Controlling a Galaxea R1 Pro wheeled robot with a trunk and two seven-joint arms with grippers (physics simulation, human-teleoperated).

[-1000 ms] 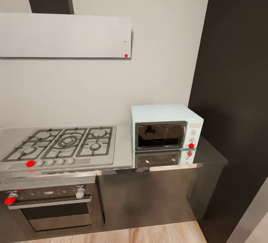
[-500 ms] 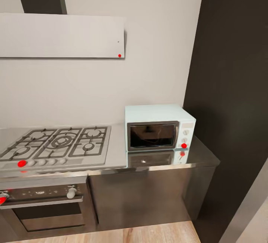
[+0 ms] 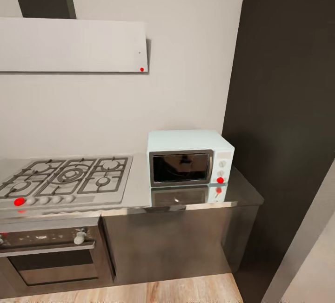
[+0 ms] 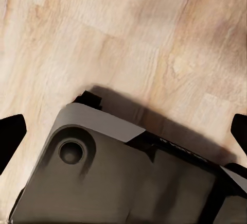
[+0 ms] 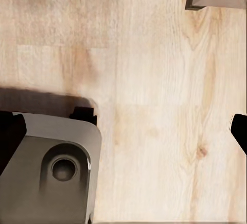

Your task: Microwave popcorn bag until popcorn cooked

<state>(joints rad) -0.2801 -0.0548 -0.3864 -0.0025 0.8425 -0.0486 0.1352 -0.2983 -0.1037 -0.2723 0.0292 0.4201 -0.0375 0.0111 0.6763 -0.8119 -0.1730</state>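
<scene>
head view looks down at a kitchen wall with a long grey glossy countertop point(image 3: 139, 187) over dark cabinet fronts point(image 3: 172, 242). the microwave point(image 3: 190, 157), a small pale mint-blue box, stands at the right end of the countertop, its back near the wall and its right side close to a tall dark panel point(image 3: 288, 121). its door is closed; the dark window faces the room, and two round knobs sit on its right side above a red dot. the glossy top mirrors the microwave's front just ahead of it. a gas hob point(image 3: 65, 180) with grey grates is set into the countertop left of the microwave, near it but not touching. a built-in oven point(image 3: 51, 252) sits under the hob, below the countertop's front edge. a pale flat hood point(image 3: 72, 45) hangs on the wall above the hob. a strip of light wood floor point(image 3: 186, 291) runs along the bottom.

left wrist view looks at the wood floor and a grey corner of the robot's base point(image 4: 118, 172). the left gripper point(image 4: 123, 136) has its dark fingertips at opposite edges of the picture, spread wide, with nothing between them.

right wrist view likewise looks at the floor and another base corner point(image 5: 51, 167). the right gripper point(image 5: 123, 134) is spread just as wide and holds nothing.
</scene>
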